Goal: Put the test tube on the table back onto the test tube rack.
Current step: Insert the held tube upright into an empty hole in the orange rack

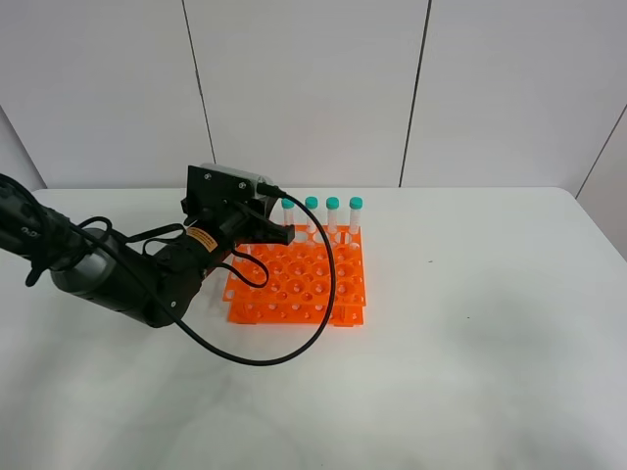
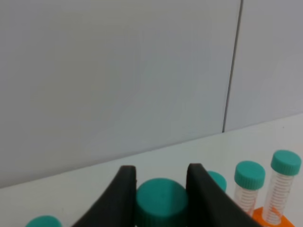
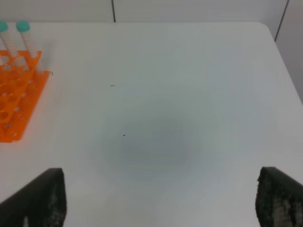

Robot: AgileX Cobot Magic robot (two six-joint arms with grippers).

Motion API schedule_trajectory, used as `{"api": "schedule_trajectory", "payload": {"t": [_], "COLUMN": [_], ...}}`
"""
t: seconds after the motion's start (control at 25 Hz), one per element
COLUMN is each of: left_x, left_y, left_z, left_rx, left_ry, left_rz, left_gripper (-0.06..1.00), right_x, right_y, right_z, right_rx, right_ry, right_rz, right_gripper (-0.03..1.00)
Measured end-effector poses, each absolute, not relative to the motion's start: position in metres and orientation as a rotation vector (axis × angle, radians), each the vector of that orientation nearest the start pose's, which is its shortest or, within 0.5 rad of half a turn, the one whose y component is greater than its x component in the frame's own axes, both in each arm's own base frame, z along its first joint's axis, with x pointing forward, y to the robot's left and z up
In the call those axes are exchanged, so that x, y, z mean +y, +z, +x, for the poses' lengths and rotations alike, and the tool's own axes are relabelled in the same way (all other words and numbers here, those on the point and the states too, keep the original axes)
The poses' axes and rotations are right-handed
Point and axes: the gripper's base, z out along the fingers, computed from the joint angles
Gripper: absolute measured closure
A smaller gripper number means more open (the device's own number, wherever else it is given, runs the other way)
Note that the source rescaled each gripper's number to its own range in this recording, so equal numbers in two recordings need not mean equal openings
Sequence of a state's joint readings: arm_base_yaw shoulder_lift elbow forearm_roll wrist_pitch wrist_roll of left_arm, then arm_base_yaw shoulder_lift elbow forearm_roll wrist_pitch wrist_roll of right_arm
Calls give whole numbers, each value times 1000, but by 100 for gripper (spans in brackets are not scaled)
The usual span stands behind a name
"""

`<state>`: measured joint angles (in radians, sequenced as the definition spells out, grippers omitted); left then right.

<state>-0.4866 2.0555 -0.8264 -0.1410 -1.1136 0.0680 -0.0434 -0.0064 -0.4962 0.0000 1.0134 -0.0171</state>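
Observation:
The orange test tube rack [image 1: 299, 286] stands on the white table [image 1: 470, 323]. My left gripper [image 1: 286, 233] is over the rack's back left part, shut on the teal cap of an upright test tube [image 1: 287, 207]. In the left wrist view the black fingers [image 2: 124, 189] clamp that cap [image 2: 161, 201] on both sides. The tube's lower part is hidden, so I cannot tell whether its tip is in a hole. Four more capped tubes [image 1: 332, 211] stand in the back row to its right. My right gripper [image 3: 161, 198] is open and empty above bare table.
The rack's right edge with two tubes [image 3: 19, 45] shows in the right wrist view. Another teal cap [image 2: 42, 222] sits beside the held one. A grey panelled wall [image 1: 313, 88] stands behind the table. The left arm's black cable [image 1: 294, 343] loops in front of the rack.

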Motion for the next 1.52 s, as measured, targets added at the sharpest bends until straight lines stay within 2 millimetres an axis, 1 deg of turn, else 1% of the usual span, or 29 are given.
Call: {"api": "schedule_trajectory", "payload": {"t": [0.6,0.8,0.96,1.12,1.52], "left_x": [-165,-159,-155,-157,-160], "left_y": [135,135,133,132,131], "left_z": [342,345,347,346,347], "left_rx": [1547,1550,1584,1591,1588], "left_ry": [-264,-255,-288,-341,-359], "left_rz": [254,229,180,185,206], "left_gripper": [94,94,94,94,94], "right_x": [0,0,0,0,0], "right_y": [280,280,280,280,280], "right_z": [-4,-4,-4,-4,-4], "right_rx": [1994,1994,1994,1994,1994], "right_ry": [-39,-39,-39,-39,-39], "right_rz": [26,26,26,26,26], "right_gripper": [1,1,1,1,1]}}
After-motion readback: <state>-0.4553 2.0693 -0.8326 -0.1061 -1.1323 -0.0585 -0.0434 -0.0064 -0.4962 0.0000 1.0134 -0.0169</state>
